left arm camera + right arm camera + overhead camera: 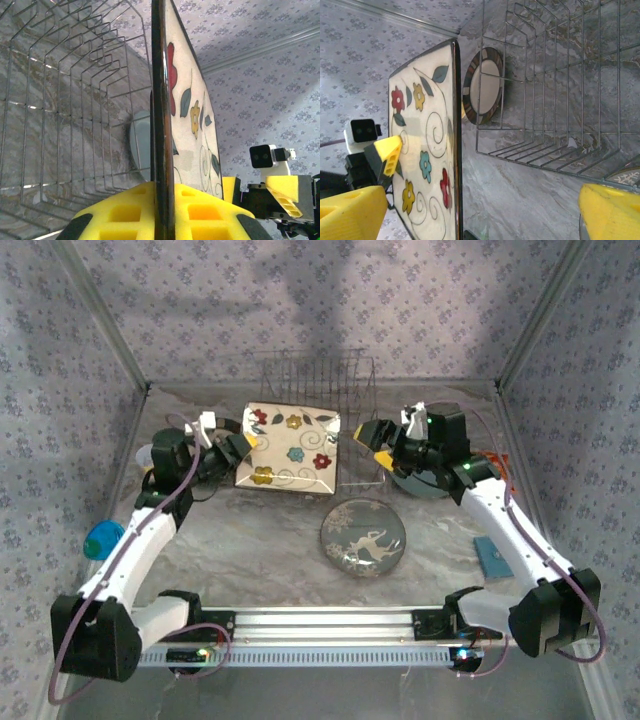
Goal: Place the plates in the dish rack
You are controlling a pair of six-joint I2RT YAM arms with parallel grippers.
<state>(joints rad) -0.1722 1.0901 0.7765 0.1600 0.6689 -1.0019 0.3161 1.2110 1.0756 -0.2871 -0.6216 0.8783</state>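
Top external view: the left edge of the square plate (pixel 290 445) is covered by the left gripper (pixel 243 445), and the thin wires of the dish rack (pixel 315 380) are hard to separate from the patterned wall behind them. From the left wrist the square plate is seen edge-on, and its dark rim is clamped tight between the two yellow fingers (pixel 125 215); its lower part is cut off by the frame. A pale grey-blue plate (pixel 141 145) is mostly hidden behind that rim, with a curved sliver left showing on the marbled table (pixel 260 540). From the right wrist the brown-rimmed plate (pixel 482 85) is seen resting near the wall, crossed by rack wires. The deer plate (pixel 363 537) is seen whole from above, flat on the table in front of the rack, while from the right wrist it is cut down to a sliver at the lower right edge. The right gripper (pixel 374 443) is spread wide with nothing held between its yellow pads, and it is placed just beside the square plate's right edge. The square plate is held tilted, its flowered face turned up toward the overhead camera, above the left part of the rack and outside its tines. Whether its far edge touches the wires cannot be told. Between the tines shown by the wrist cameras the marbled table is seen through
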